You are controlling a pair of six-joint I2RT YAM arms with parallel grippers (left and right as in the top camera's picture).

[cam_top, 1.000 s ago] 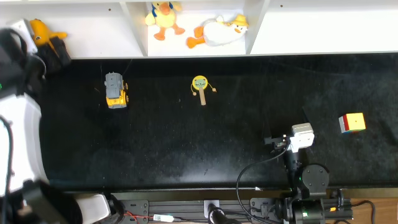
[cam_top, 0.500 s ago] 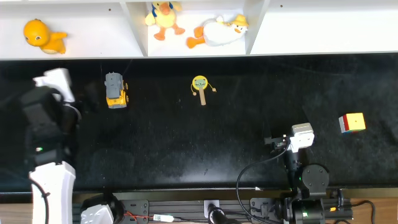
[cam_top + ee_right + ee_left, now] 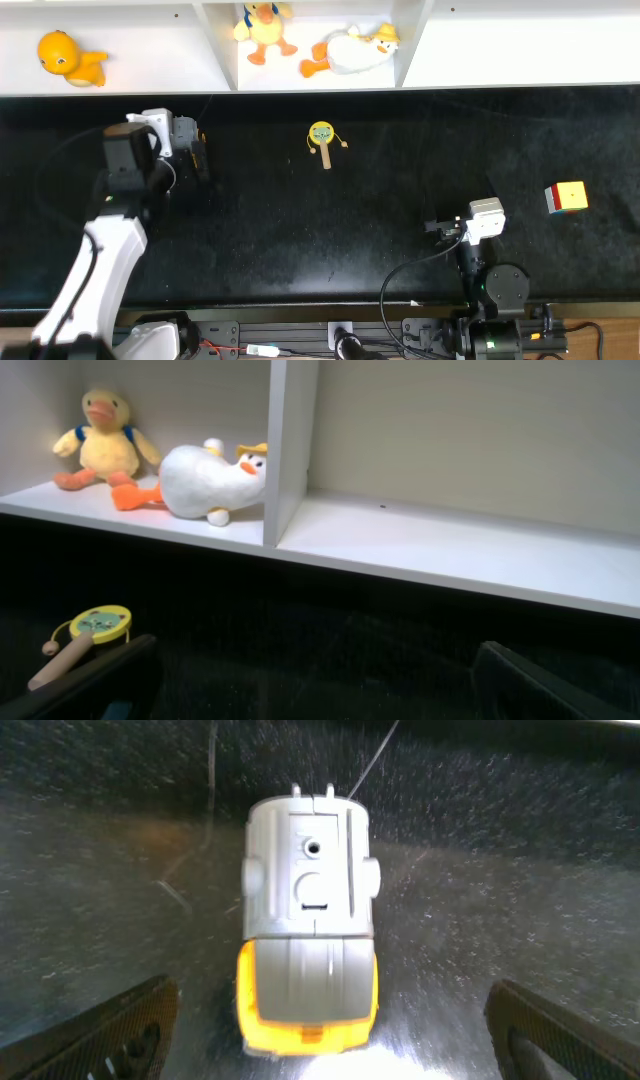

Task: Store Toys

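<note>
A grey and yellow toy truck [image 3: 308, 960] stands on the black table, straight below my left gripper [image 3: 330, 1015]. The fingers [image 3: 120, 1030] are spread wide on either side of the truck and do not touch it. From above, the left gripper [image 3: 192, 150] covers most of the truck. My right gripper [image 3: 440, 228] is held up near the table's front right, open and empty [image 3: 320, 685]. On the table also lie a small yellow rattle drum [image 3: 322, 140] and a coloured cube [image 3: 566, 197].
A white shelf [image 3: 150, 60] runs along the back. An orange duck [image 3: 70, 57] sits in its left compartment. A yellow plush duck [image 3: 265, 28] and a white plush duck [image 3: 350, 48] share the middle one. The right compartment [image 3: 470, 550] is bare.
My left arm let go of the orange duck in the left compartment, drew back, then swung right to hang over the truck. The right arm stayed still.
</note>
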